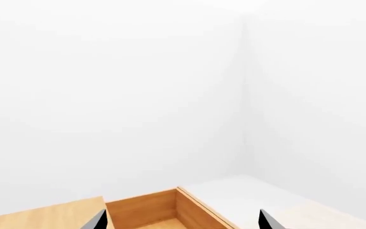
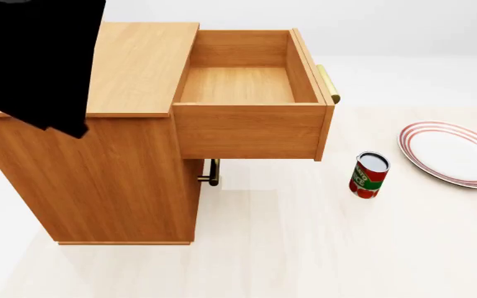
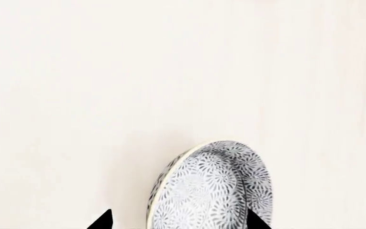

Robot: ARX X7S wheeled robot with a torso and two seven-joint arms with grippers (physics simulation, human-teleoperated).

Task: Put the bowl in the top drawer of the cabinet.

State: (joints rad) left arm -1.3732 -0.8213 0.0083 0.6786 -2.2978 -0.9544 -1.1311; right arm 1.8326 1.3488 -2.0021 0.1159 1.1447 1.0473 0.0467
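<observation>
The bowl (image 3: 215, 191), white with a dense dark speckled pattern, shows only in the right wrist view. It stands upright on pale floor, between the spread fingertips of my right gripper (image 3: 179, 220). One fingertip overlaps it and the other stands clear of its rim, and any contact is cut off by the frame edge. The cabinet (image 2: 131, 161) stands at the left with its top drawer (image 2: 247, 130) pulled fully out and nothing inside. My left gripper (image 1: 183, 222) hangs open well away from the top drawer (image 1: 145, 210), and its black arm (image 2: 40, 62) covers the cabinet's far left.
A red-labelled can (image 2: 369, 175) stands on the floor right of the drawer. A flat white plate with red rings (image 2: 454, 152) lies beyond it. The drawer's brass handle (image 2: 328, 84) sticks out to the right, and the lower drawer's handle (image 2: 212, 172) shows beneath.
</observation>
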